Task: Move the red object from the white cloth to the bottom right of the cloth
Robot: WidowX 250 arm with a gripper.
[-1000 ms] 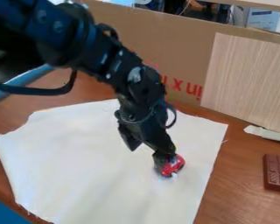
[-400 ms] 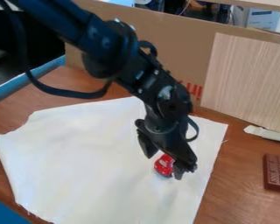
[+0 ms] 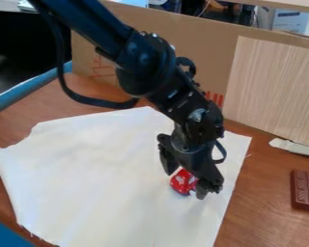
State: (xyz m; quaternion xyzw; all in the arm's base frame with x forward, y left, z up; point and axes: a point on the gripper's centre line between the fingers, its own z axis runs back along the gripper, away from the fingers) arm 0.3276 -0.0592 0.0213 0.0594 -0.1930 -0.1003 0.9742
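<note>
The jaws hang low over the right part of the white cloth [image 3: 86,178], set apart, one to the upper left of the red toy car [image 3: 183,182] and the other at its right side, covering that edge of it. Whether either touches the car cannot be told. The car sits on the cloth, right of its middle, red with pale markings.

Compared with a second ago, the jaws and the black robot arm [image 3: 147,62] have moved to the right; then, the lower jaw covered the car's left side, and now that side shows. The car lies in nearly the same place. The arm slants down from the top edge at the left to the jaws, with a black cable [image 3: 79,99] looping below it.

The cloth lies fairly flat, its edges uneven, on the brown wooden counter [image 3: 263,193]. Well to the right of the car, on the counter beyond the cloth's right edge, is a brown chocolate bar [image 3: 304,191]. Farther back, a white strip [image 3: 296,147] lies near the foot of an upright wood-grain panel [image 3: 273,87]. This stands in front of a cardboard sheet [image 3: 202,43] with red print. Behind that, at the upper right, is a white box [image 3: 290,21].
</note>
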